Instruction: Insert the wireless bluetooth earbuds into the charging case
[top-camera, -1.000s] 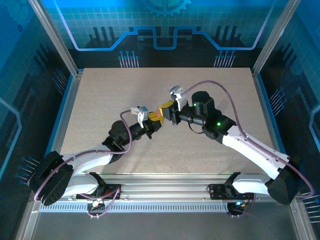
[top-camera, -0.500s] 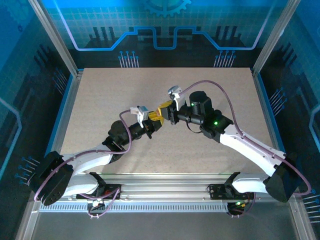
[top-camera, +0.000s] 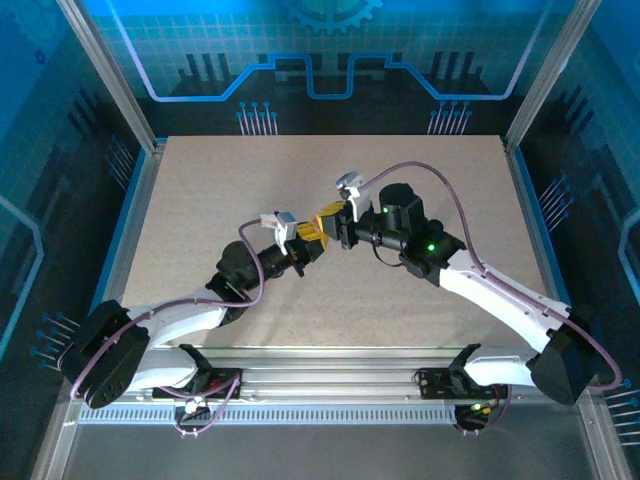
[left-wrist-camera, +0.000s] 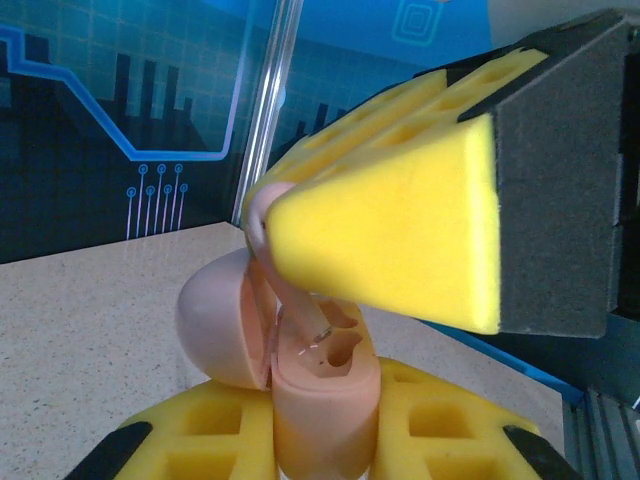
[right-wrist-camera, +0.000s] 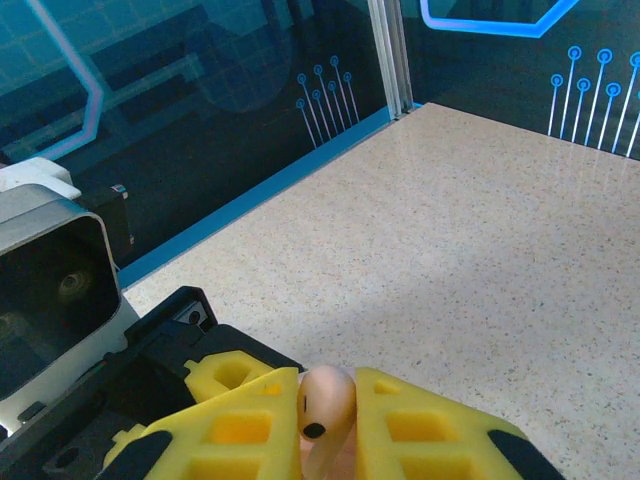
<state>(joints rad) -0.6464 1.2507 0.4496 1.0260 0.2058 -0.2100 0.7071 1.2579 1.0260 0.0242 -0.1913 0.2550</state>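
Above mid-table, right end effector (right-wrist-camera: 326, 440) clamped on pink earbud (right-wrist-camera: 327, 397), left end effector (left-wrist-camera: 325, 455) gripping charging case (left-wrist-camera: 328, 395) beneath

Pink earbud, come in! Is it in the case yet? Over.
Left gripper shut on open pink case. Right gripper shut on pink earbud, stem tip at the slot, not seated. Nothing seen blocking.

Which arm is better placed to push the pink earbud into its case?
Right. The right claw is shut on the earbud, whose stem points into the open case. The left claw is shut on the case, steadying it beneath.
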